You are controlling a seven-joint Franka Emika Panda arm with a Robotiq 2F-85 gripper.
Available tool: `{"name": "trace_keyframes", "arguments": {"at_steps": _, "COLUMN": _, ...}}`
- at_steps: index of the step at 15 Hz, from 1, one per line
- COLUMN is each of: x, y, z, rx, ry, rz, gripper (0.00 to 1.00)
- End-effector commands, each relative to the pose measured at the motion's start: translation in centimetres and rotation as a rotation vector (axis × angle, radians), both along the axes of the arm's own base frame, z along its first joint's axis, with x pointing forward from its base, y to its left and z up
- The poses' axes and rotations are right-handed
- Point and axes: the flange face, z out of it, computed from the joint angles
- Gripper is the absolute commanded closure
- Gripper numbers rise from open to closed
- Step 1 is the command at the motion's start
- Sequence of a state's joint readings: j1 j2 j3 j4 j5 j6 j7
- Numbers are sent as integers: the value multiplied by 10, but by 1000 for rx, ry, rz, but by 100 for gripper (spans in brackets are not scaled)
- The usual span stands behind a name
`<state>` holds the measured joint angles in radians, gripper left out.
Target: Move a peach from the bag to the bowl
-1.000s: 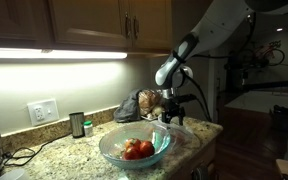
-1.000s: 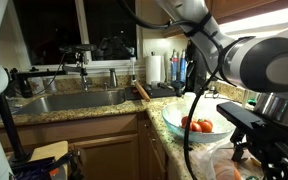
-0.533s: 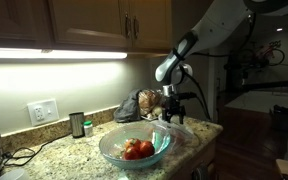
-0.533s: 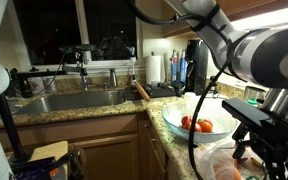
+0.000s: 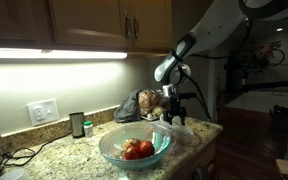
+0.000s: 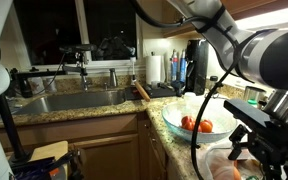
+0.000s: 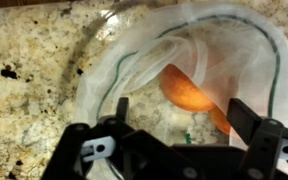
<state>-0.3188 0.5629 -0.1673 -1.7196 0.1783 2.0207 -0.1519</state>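
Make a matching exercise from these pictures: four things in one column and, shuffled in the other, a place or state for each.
Things:
1. peach
2. bowl
3. end effector
4. sink

Places or states:
A. open, above the bag
B. below the dark window
C. inside the white plastic bag
D. on the granite counter, holding red fruit

Pairs: 1-C, 2-D, 3-A, 4-B
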Motion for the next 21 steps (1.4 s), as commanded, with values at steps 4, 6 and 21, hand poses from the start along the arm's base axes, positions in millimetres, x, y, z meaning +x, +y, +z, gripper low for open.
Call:
{"name": "trace_keyframes", "arguments": {"at_steps": 4, "x": 2, "y": -6, "z": -1, "rx": 41, "ry": 21, "rz": 7, "gripper": 0}}
{"name": "trace_keyframes", "arguments": {"at_steps": 6, "x": 4, "y": -6, "z": -1, "rx": 31, "ry": 19, "rz": 5, "gripper": 0}}
{"name": "trace_keyframes", "arguments": {"at_steps": 21, "x": 13, "y": -16, "z": 2, "rx": -65, "ry": -13, "rz": 15, "gripper": 0}}
